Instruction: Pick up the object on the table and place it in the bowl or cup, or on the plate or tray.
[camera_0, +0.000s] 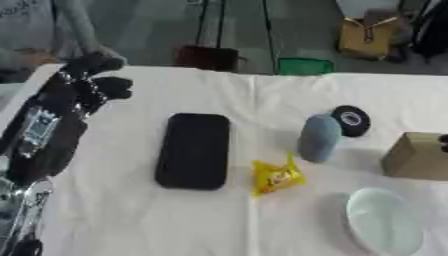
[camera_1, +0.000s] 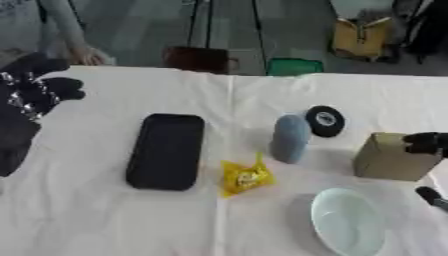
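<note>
Left hand (camera_0: 92, 82) up at the far left of the white-clothed bench (camera_0: 131, 215), black fingers curled in, nothing held between them. Just off to its right and a little nearer: a flat black rectangular tray (camera_0: 193, 150) with rounded corners, lying lengthwise, bare on top. Farther right of that hand, past the tray's near right corner: a small crinkled yellow snack packet (camera_0: 277, 176), flat on the cloth, close beside the tray but apart from it. Beyond the packet: an upright grey-blue cylindrical cup (camera_0: 318, 138), and touching or nearly touching its far right side a black round roll of tape (camera_0: 352, 120) tilted on edge, pale centre showing.

Over at the right edge: right hand (camera_1: 426, 143), only dark fingertips visible, resting against the top right corner of a brown cardboard box (camera_1: 385, 158). Cannot tell whether that hand is open or closed around the box. Nearer than that hand and slightly to its left: a pale green ceramic bowl with raised sides. A dark finger-like part (camera_1: 430, 196) of the same hand also showing just right of the bowl.

Yellow packet well apart from both hands, between tray and bowl.
</note>
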